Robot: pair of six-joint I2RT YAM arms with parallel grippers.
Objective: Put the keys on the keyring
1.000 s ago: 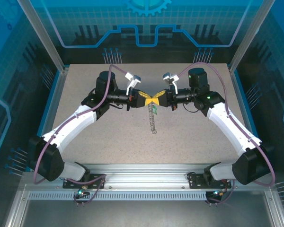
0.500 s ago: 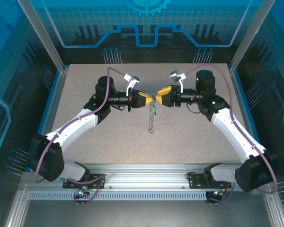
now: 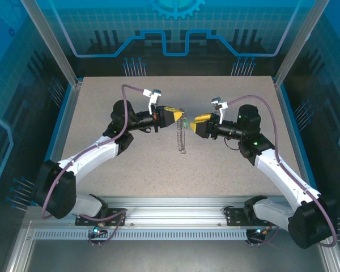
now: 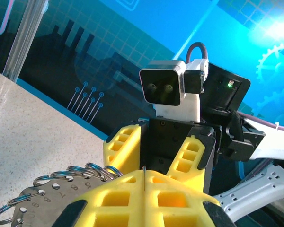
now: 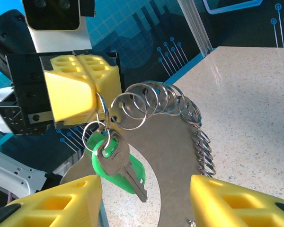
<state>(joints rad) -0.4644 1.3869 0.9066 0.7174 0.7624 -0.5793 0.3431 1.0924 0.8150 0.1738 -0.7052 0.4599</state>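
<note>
The keyring (image 5: 180, 156) is a flat grey loop-shaped plate fringed with silvery split rings. It hangs from my left gripper (image 3: 182, 117), which is shut on one of those rings. In the left wrist view that gripper (image 4: 144, 177) pinches thin wire, with the plate (image 4: 35, 203) at lower left. The key (image 5: 119, 163), silvery grey metal against a bright green tag (image 5: 102, 163), dangles on a small ring just below the left gripper's yellow fingers (image 5: 80, 90). My right gripper (image 3: 196, 121) stands open a short way right of the key, touching nothing. Its fingers (image 5: 52, 203) flank the plate below.
The speckled table (image 3: 102, 96) lies below both raised arms. Blue walls and metal posts (image 3: 56, 51) enclose it at the back and sides. A metal rail (image 3: 170, 207) carrying the arm bases runs along the near edge.
My right gripper has opened, let go and drawn back to the right. The keyring with the key now hangs from the left gripper alone, which has shifted slightly back.
</note>
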